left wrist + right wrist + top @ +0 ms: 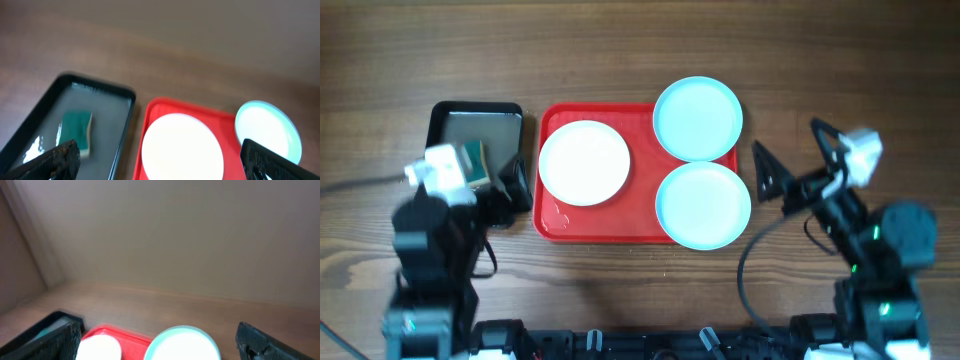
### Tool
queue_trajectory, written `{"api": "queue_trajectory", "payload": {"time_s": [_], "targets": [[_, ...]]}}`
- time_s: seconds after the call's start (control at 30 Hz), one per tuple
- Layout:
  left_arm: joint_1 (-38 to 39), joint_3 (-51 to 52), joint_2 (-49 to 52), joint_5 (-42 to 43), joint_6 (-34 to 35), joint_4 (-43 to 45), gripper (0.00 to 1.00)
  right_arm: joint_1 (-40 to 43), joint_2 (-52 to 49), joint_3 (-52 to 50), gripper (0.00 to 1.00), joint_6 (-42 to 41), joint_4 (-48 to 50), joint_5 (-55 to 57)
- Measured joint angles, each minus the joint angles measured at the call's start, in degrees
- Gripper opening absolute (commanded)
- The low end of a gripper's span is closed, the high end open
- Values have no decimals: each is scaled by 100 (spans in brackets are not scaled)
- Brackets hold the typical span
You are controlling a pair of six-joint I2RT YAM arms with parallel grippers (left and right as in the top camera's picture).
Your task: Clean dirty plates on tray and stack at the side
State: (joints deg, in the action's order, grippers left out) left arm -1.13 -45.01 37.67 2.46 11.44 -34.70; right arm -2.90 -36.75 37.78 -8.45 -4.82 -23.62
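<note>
Red tray (552, 222) sits mid-frame on the bench (640, 50).
- **Plates:** cream-white plate (584, 162) lies at the tray's left. Upper turquoise plate (697, 119) and lower turquoise plate (704, 205) overhang its right rim. None stacked yet.
- **Left hand** (512, 190): spread wide, empty, beside sponge (473, 163) in dark tray (448, 118). Likely poised to fetch it.
- **Right hand** (767, 177): spread, empty, just right of the plates.
- **Hard to see:** wrist views are blurred and each shows only one turquoise plate. No dirt discernible.
</note>
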Motion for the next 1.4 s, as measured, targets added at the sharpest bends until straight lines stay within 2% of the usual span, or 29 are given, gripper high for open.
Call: {"api": "queue_trajectory", "payload": {"time_s": [0.2, 0.33, 0.47, 0.53, 0.63, 0.67, 0.7, 0.8, 0.9, 1.07, 1.27, 1.4], "targets": [[0, -2297, 2184, 39, 151, -1784, 100, 0, -2153, 2267, 100, -57, -2406, -597], [0, -3683, 3517, 389, 179, -3047, 100, 0, -3458, 3705, 100, -31, -4015, -684], [0, -4133, 4457, 901, 181, -3471, 100, 0, -4260, 4085, 99, -66, -3770, -750], [0, -4133, 4800, 1058, 181, -3495, 100, 0, -4649, 4100, 90, -503, -3475, -1021], [0, -4138, 5136, 1165, 184, -3497, 100, -96, -5066, 4103, 82, -778, -2966, -1303], [0, -4138, 5226, 1187, 181, -3488, 95, -219, -5191, 4103, 80, -911, -2865, -1279], [0, -4138, 5283, 1180, 184, -3488, 94, -374, -5274, 4103, 77, -1016, -2837, -1200], [-2, -4138, 5329, 903, 422, -3486, 94, -1088, -5578, 4103, 71, -1283, -2817, -719], [-105, -4140, 5329, 184, 977, -3576, 96, -1801, -5967, 4203, 67, -1469, -2973, -153], [-527, -4140, 5329, -525, 1427, -3609, 99, -2649, -6970, 5060, 56, -1576, -3807, 909], [-951, -4142, 5329, -721, 1547, -3576, 97, -2962, -7956, 5355, 40, -1591, -3917, 1379], [-1064, -4142, 5331, -737, 1550, -3528, 97, -2997, -8411, 5355, 38, -1598, -3825, 1427]]}}
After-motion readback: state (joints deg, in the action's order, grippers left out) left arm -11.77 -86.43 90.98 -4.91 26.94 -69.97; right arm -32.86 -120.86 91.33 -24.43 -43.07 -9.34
